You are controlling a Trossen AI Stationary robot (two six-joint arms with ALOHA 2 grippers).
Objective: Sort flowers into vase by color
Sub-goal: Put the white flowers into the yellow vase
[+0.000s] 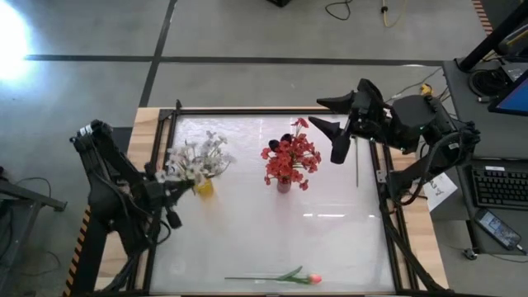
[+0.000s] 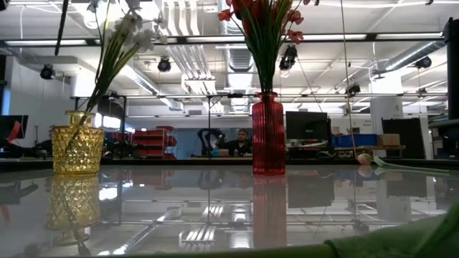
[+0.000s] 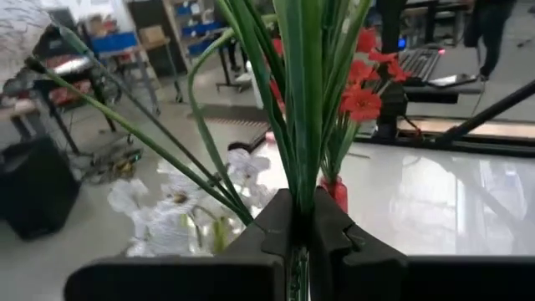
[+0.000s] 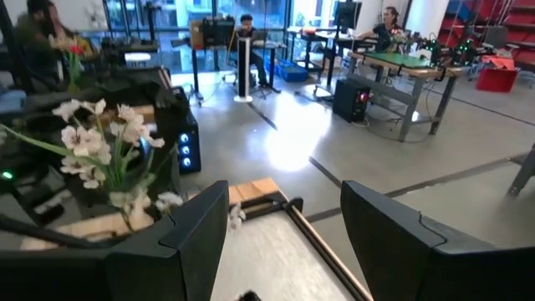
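Note:
A yellow vase [image 1: 205,188] [image 2: 77,149] holds white sprays [image 1: 194,159] whose green stems lean out of its mouth. A red vase [image 1: 284,185] [image 2: 268,132] holds red sprays [image 1: 290,157]. A pink bud flower [image 1: 310,279] [image 2: 366,158] lies flat by the table's near edge. My left gripper [image 1: 180,188] [image 3: 298,213] sits just left of the yellow vase, shut on green stems. My right gripper [image 1: 323,115] [image 4: 284,217] hangs open over the table's far right part, right of the red sprays, touching nothing. My left gripper pinches a bundle of green stems [image 3: 298,180] between its two fingers [image 3: 272,230]. The stems run on past the fingertips and fan out beyond them. It stands well above the level of the yellow vase's mouth, on the table's left side. Which part of the stems' length it has, I cannot tell.
A black frame [image 1: 247,110] borders the glossy white table top. Between the vases and the pink flower the surface is bare. Right of the table stand a keyboard [image 1: 503,186] and cables. People and workbenches show in the room behind [image 2: 240,143].

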